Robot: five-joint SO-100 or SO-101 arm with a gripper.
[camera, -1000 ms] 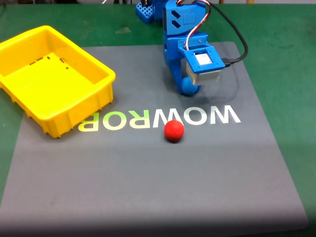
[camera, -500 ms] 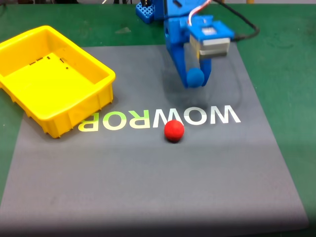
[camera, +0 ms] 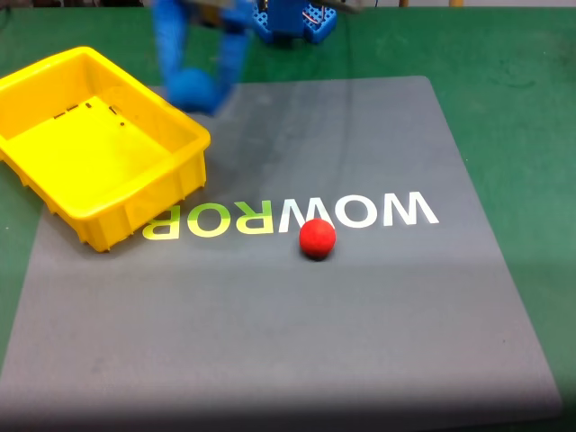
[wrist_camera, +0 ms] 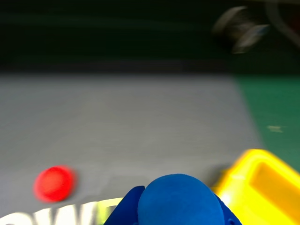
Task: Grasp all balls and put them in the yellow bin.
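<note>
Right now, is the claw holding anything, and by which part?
Yes: the claw is shut on the blue ball, gripped at opposite sides between its two fingers.

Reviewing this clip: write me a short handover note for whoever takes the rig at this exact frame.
Gripper: shut on the blue ball, in the air near the far right corner of the yellow bin in the fixed view; motion-blurred.
Wrist view: blue ball sits between the fingers, bin at lower right.
Red ball: on the grey mat, just below the lettering, untouched.
Bin: holds no balls.
Done: blue ball picked up.
Left: drop the blue ball in the bin, then fetch the red ball and bin it too.
</note>
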